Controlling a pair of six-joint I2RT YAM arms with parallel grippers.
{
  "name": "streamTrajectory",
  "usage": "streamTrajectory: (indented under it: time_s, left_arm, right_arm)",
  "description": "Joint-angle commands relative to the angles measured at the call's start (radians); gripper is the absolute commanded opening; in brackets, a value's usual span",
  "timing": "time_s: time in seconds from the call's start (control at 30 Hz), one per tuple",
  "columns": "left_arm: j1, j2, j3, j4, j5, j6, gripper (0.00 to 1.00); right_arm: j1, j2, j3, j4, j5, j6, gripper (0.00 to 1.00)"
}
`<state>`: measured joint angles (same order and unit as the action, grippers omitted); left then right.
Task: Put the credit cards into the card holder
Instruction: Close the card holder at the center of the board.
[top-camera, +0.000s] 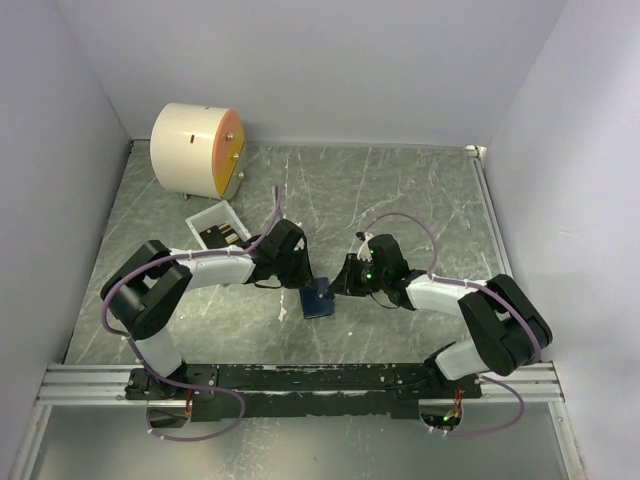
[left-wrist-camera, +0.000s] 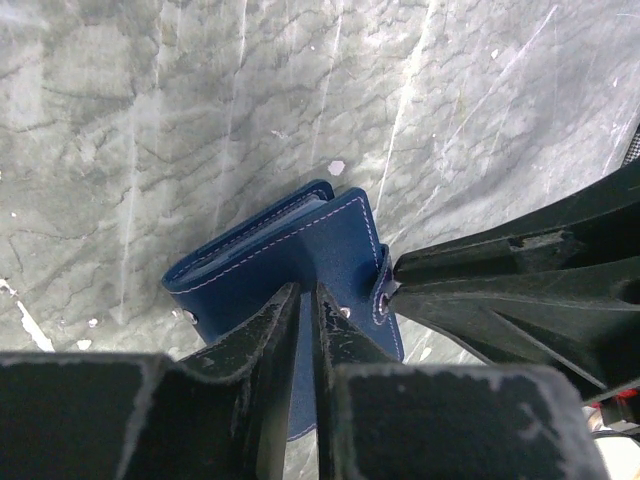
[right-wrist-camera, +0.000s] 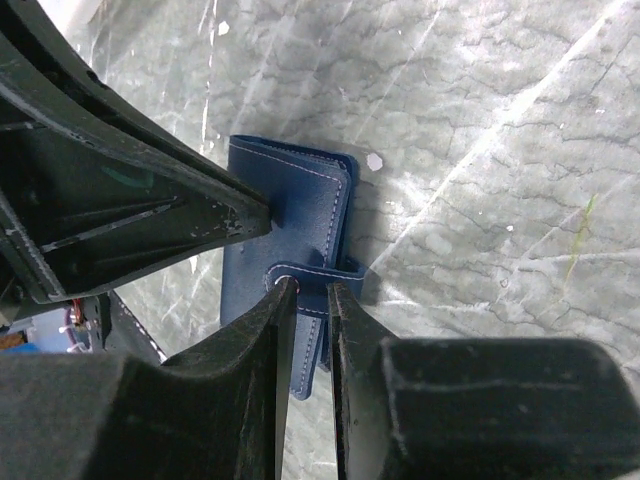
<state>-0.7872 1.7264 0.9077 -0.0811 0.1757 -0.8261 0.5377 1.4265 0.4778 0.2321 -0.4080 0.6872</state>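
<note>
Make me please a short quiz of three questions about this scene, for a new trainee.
1. True or false: the card holder lies spread open.
2. The fingertips of the right hand stand on either side of: A) the snap tab; B) an orange card; C) a cable.
3. In the top view, which thing stands in the far left corner?

Key
1. False: it is folded.
2. A.
3. The cream cylinder with an orange face.

No legible text or labels anywhere.
</note>
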Motion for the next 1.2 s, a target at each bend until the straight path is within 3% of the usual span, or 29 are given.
streamTrajectory:
  time_s: [0.0,1.17]
  left_arm:
    - [-0.001,0.042,-0.008,-0.031,-0.050,0.020,0.23]
    - [-0.001,0.054,-0.006,-0.027,-0.052,0.022,0.26]
  right_arm:
    - [-0.005,0.026,-0.003,0.054,-0.032,0.002,0.20]
    - [0.032,0.113,0.018,0.067,-0.045,0.008,0.17]
